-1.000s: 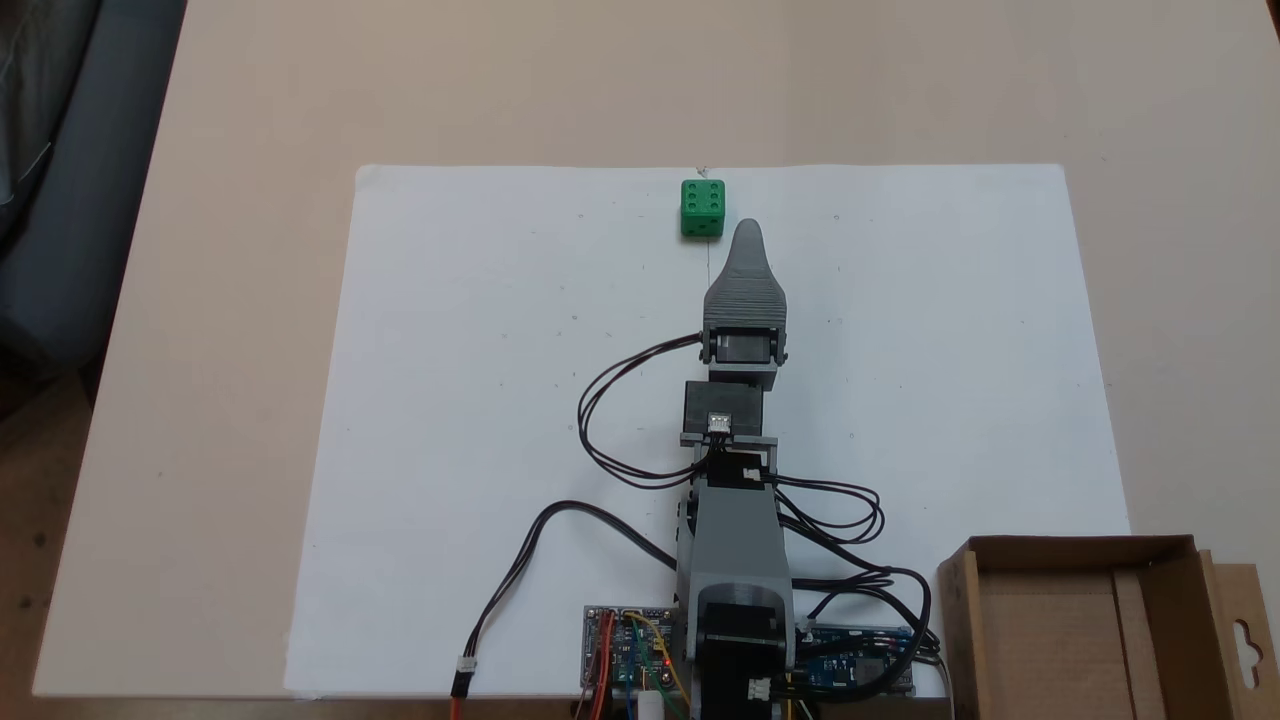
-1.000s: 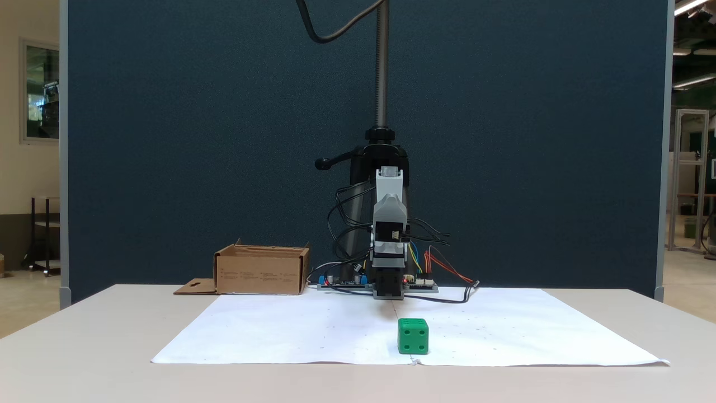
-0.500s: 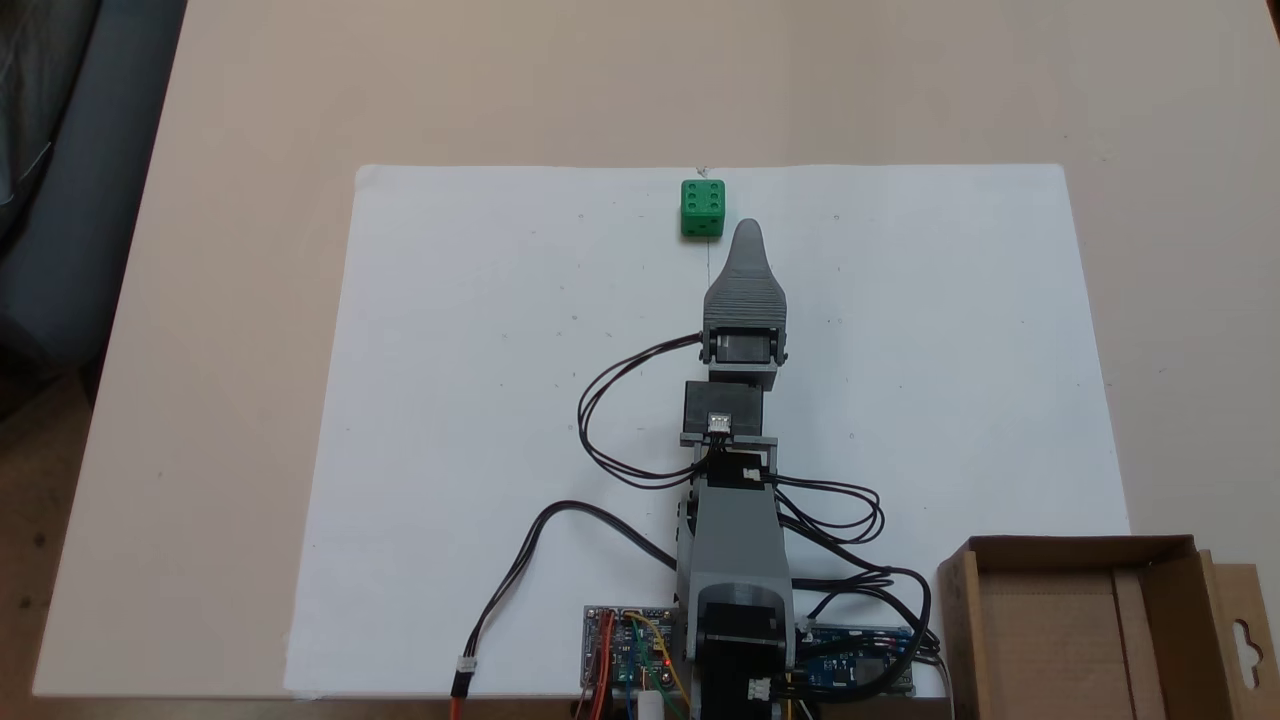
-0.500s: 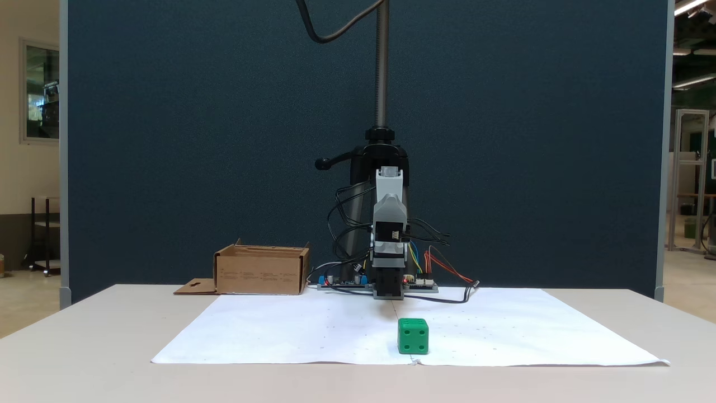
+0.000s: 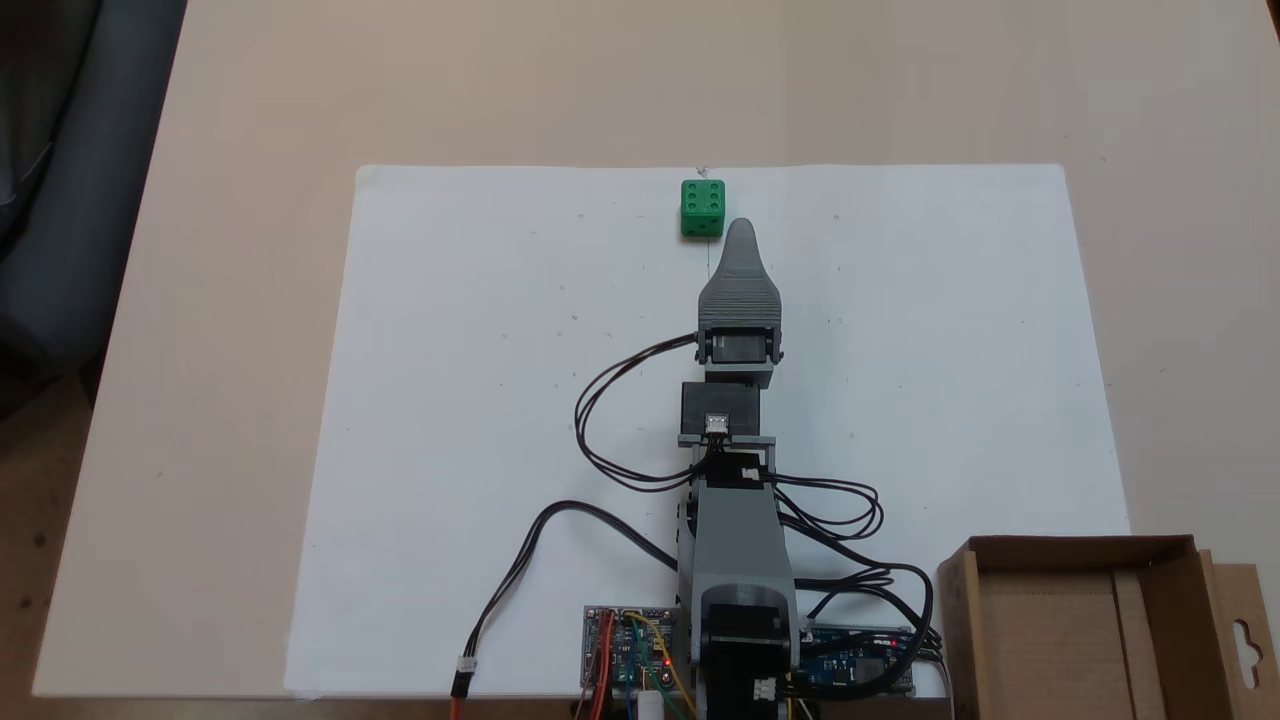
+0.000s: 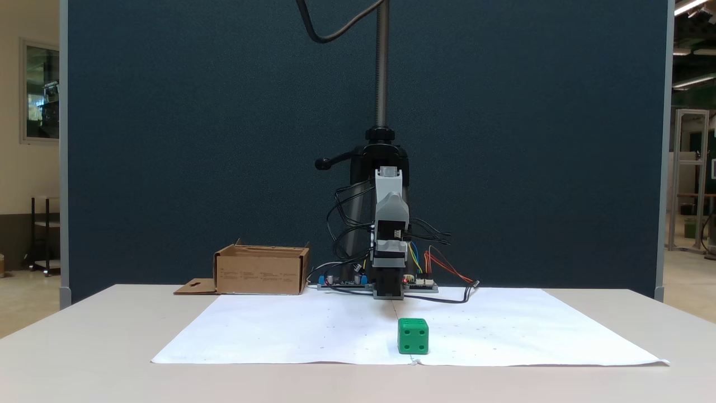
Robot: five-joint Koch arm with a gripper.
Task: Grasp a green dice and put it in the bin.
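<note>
The green dice (image 5: 703, 208) (image 6: 413, 336) sits on the white paper near its far edge in the top-down fixed view, six pips up. My gripper (image 5: 741, 228) (image 6: 390, 292) stretches well above the paper, its grey tip just right of and short of the dice, not touching it. One grey jaw covers the other from above, so the gap is hidden. The cardboard bin (image 5: 1080, 546) (image 6: 261, 274) stands beside the arm's base, open side up, with its hang-hole flap folded outward.
A white paper sheet (image 5: 480, 400) covers the middle of the beige table (image 5: 230, 300). Black cables (image 5: 600, 440) loop beside the arm, and circuit boards (image 5: 625, 655) lie at its base. A camera pole (image 6: 382, 67) and a dark blue partition (image 6: 168, 140) stand behind.
The arm has barely moved, its gripper tip only a hair further left. The dice and bin have not moved.
</note>
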